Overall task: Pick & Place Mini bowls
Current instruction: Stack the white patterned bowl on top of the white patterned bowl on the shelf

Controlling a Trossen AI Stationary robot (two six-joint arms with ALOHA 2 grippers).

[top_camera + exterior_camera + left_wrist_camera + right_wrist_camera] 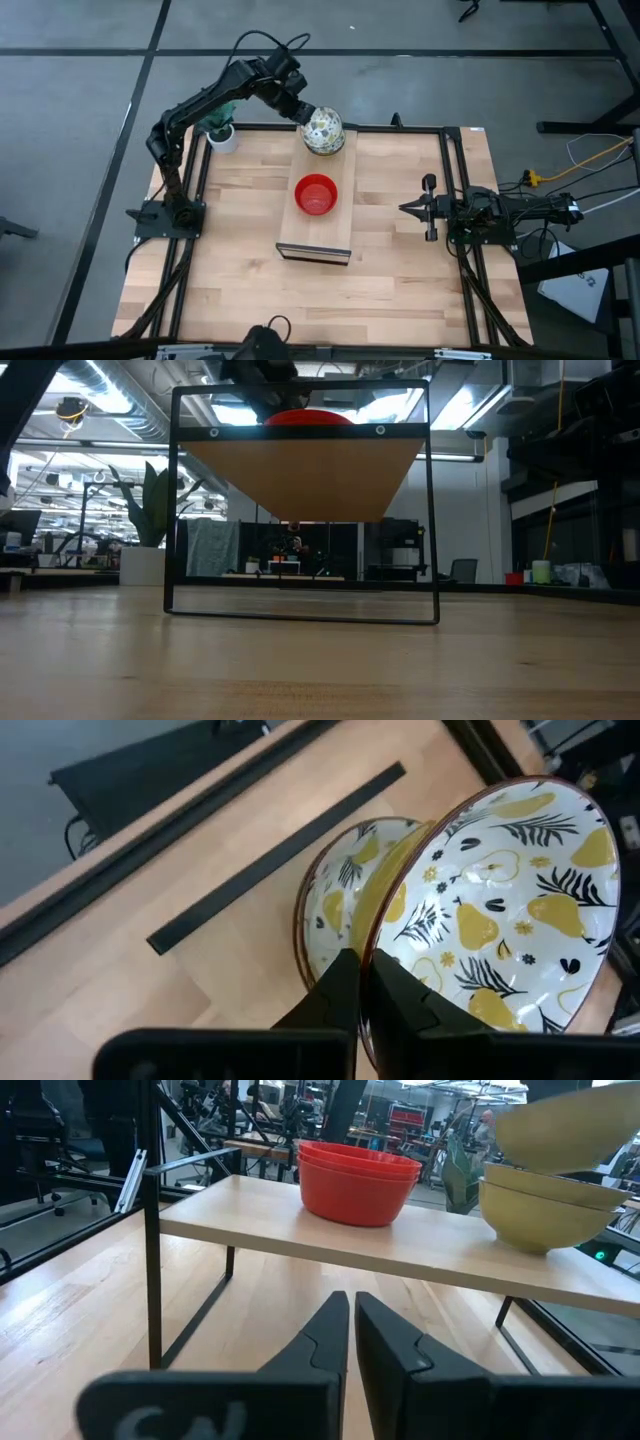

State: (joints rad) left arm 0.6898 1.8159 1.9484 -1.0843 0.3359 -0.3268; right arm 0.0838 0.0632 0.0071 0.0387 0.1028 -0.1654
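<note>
Rim grip: our left jaws pinch the patterned bowl; we'd lower it level onto the stack.

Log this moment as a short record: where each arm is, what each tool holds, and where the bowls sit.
left tool: shut on the rim of a cream pear-patterned bowl, tilted above the patterned stack
patterned stack: at the far end of the raised wooden shelf
red glossy bowls: stacked mid-shelf
right tool: shut, empty, parked at the table's right side
small white pot with green plant: far left corner
</note>
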